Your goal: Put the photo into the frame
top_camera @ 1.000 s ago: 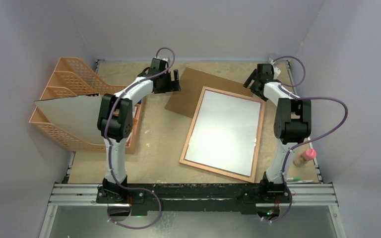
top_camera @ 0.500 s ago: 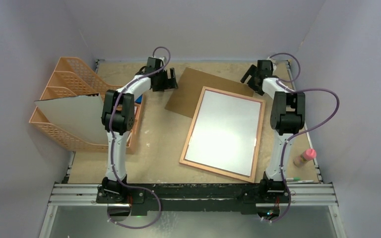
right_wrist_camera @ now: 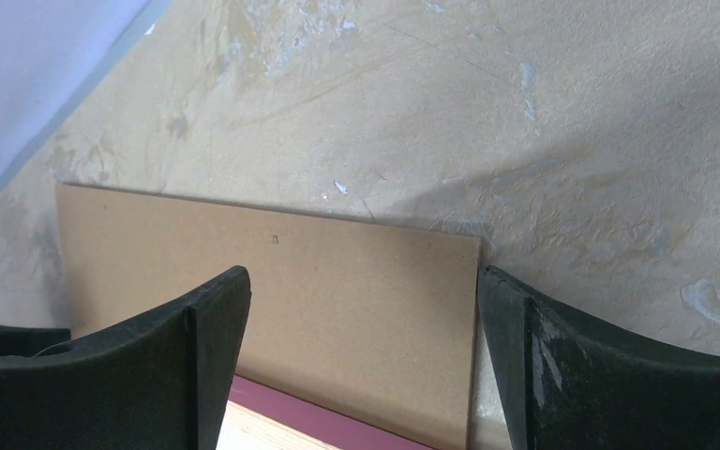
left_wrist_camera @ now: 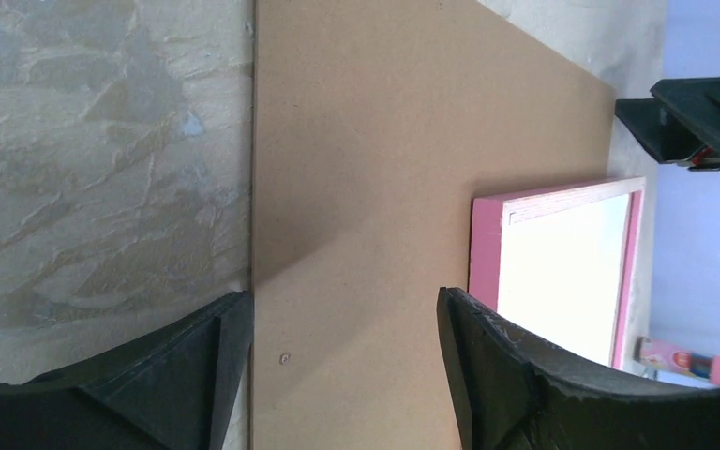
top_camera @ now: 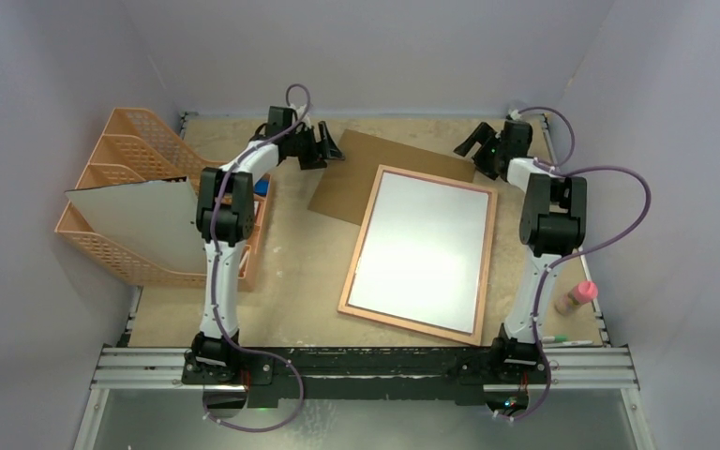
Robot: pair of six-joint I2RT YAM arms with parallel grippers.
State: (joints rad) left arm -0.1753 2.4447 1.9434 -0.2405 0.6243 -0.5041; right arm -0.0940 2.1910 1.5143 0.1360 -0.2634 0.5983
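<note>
The frame [top_camera: 485,253] lies reverse up in the middle of the table, tan rim showing, its pink side edge in the left wrist view [left_wrist_camera: 484,253] and the right wrist view [right_wrist_camera: 328,419]. A white sheet [top_camera: 420,246] fills it; I cannot tell whether this is the photo's plain reverse, and no sea print shows. The brown backing board [top_camera: 366,169] lies flat, partly under the frame's far end. My left gripper [top_camera: 331,148] is open and empty over the board's left edge [left_wrist_camera: 342,375]. My right gripper [top_camera: 472,146] is open and empty over the board's far right corner [right_wrist_camera: 361,356].
An orange file rack [top_camera: 122,150] stands at the left, with a greyish-white sheet [top_camera: 141,220] leaning in it. A pink-capped bottle [top_camera: 577,298] and a pen [top_camera: 562,340] lie at the near right. Walls close in the back and both sides.
Both grippers have moved toward the far end of the table. The left one has turned to face right at the board, and the right one has swung to face left at the board's corner.
</note>
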